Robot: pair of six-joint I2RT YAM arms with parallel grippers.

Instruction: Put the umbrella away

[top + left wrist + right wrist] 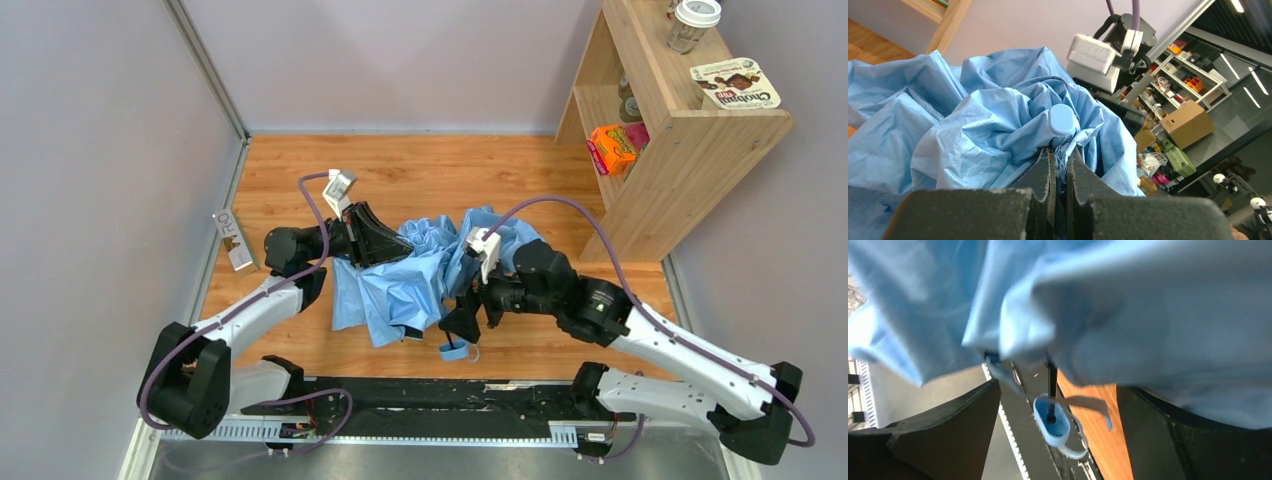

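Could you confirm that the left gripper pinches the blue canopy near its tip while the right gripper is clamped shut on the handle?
No: the right gripper is open, its fingers spread wide and clear of the handle, as the right wrist view shows. The left gripper does pinch the canopy.

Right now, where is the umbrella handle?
In the top view, the handle sits at centre front of the table, just ahead of the open right tool, below the blue canopy.

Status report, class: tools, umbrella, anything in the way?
Left tool shut on umbrella by its cap. Right tool open around shaft, handle beyond. Loose canopy crowds both tools.
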